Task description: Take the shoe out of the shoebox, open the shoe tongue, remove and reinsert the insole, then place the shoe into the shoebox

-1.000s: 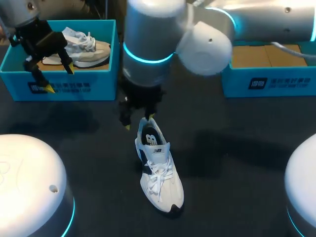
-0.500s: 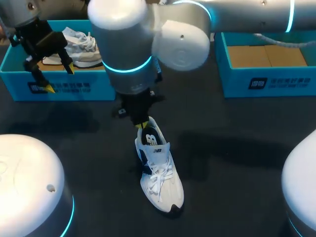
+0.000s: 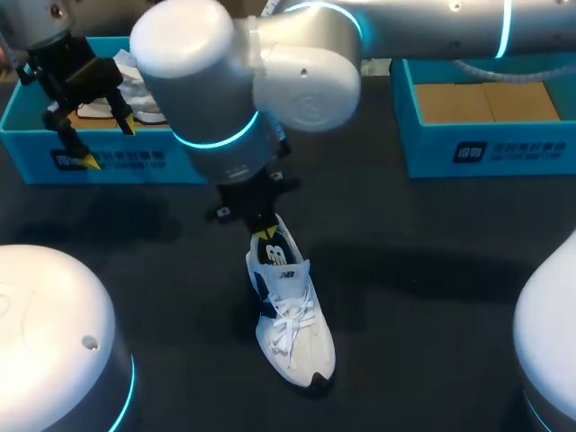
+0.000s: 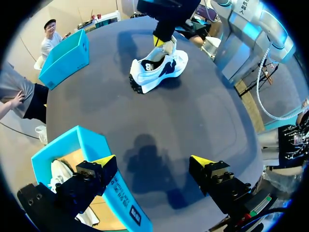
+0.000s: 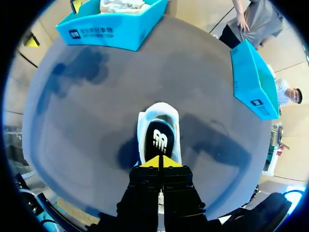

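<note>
A white and navy shoe (image 3: 290, 317) lies on the dark table, toe toward me, its black insole (image 5: 159, 137) showing in the opening. My right gripper (image 3: 264, 233) is shut, its yellow tips pressed together right at the shoe's (image 5: 160, 126) heel edge; I see nothing between the tips of the right gripper (image 5: 160, 162). My left gripper (image 3: 108, 142) hangs open over the front wall of the blue shoebox (image 3: 180, 162) at the back left. In the left wrist view the left gripper (image 4: 152, 160) is empty and the shoe (image 4: 159, 70) lies far ahead of it.
A second pale shoe (image 3: 101, 110) lies in the left shoebox (image 4: 72, 145). Another blue shoebox (image 3: 486, 148) with a cardboard floor stands at the back right. White arm bases (image 3: 54, 333) fill both near corners. My right arm crosses above the table's middle.
My right gripper has shut and dropped onto the shoe's heel edge, with the arm swinging further left. The left arm and the shoe have stayed put.
</note>
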